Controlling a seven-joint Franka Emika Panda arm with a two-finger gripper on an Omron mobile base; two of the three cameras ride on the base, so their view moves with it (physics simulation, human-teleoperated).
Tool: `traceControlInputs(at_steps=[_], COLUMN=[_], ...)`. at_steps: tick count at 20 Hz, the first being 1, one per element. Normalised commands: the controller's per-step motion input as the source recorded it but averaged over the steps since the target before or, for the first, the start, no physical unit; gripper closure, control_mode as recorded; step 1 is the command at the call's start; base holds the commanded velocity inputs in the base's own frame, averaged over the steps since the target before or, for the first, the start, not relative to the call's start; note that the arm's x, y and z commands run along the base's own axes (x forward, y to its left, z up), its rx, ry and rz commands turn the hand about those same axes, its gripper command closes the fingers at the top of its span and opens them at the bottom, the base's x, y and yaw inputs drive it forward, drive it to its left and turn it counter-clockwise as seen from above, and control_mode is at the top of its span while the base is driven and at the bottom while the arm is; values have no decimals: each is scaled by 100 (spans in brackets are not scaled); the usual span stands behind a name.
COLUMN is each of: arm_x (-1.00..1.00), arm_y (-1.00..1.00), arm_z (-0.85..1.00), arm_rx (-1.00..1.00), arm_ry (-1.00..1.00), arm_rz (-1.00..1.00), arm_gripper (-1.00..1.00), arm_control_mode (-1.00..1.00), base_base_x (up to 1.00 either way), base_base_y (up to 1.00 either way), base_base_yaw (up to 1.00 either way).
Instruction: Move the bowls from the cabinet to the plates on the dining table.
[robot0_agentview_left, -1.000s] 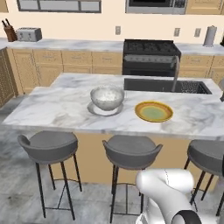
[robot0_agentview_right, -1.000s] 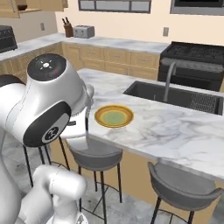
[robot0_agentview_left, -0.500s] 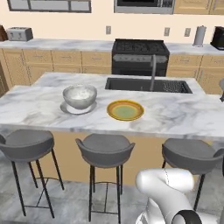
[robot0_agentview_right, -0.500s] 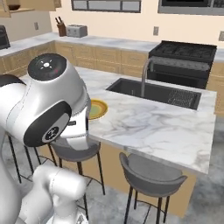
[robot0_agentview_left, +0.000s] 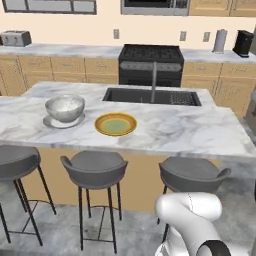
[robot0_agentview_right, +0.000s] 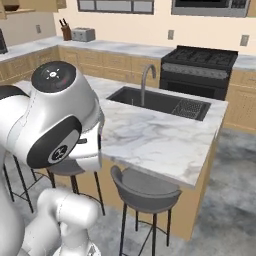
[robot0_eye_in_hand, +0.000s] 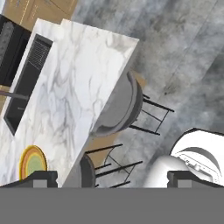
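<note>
The grey-white marbled bowl (robot0_agentview_left: 64, 107) rests on the pale grey plate (robot0_agentview_left: 61, 122) at the left of the dining table (robot0_agentview_left: 170, 131). Beside it, to the right, lies the yellowish plate (robot0_agentview_left: 115, 124), bare; it also shows low and left in the hand view (robot0_eye_in_hand: 33, 162). My gripper (robot0_eye_in_hand: 117, 179) is open with nothing between its fingertips (robot0_eye_in_hand: 41, 178), and it looks down past the table's end at a stool and the floor. A tan wall cabinet (robot0_agentview_right: 35, 5) peeks into the top left corner with something dark (robot0_agentview_right: 10, 7) on its shelf; I cannot tell whether it is the wooden bowl.
A sink with a tall faucet (robot0_agentview_left: 153, 81) is set into the table. Grey stools (robot0_agentview_left: 95, 165) line its near side, one (robot0_agentview_right: 145, 186) at its end. The black stove (robot0_agentview_left: 151, 64), a toaster (robot0_agentview_right: 82, 34) and a knife block (robot0_agentview_right: 65, 31) stand along the back counter. My arm's bulk (robot0_agentview_right: 55, 120) blocks the left.
The base has driven, so the whole scene has slid in both base views. The bowl and plates keep their places on the table. The gripper stays open.
</note>
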Motion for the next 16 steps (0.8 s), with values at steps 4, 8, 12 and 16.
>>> traceControlInputs(at_steps=[4,8,12,16], arm_x=[0,0,0,0], arm_y=[0,0,0,0], arm_z=[0,0,0,0], arm_rx=[0,0,0,0], arm_ry=[0,0,0,0], arm_rz=[0,0,0,0], arm_gripper=[-100,-100,-100,-100], arm_control_mode=[100,100,100,100], base_base_x=[-5,-5,13,45], base_base_y=[-62,-62,-56,-45], base_base_yaw=[3,2,3,2])
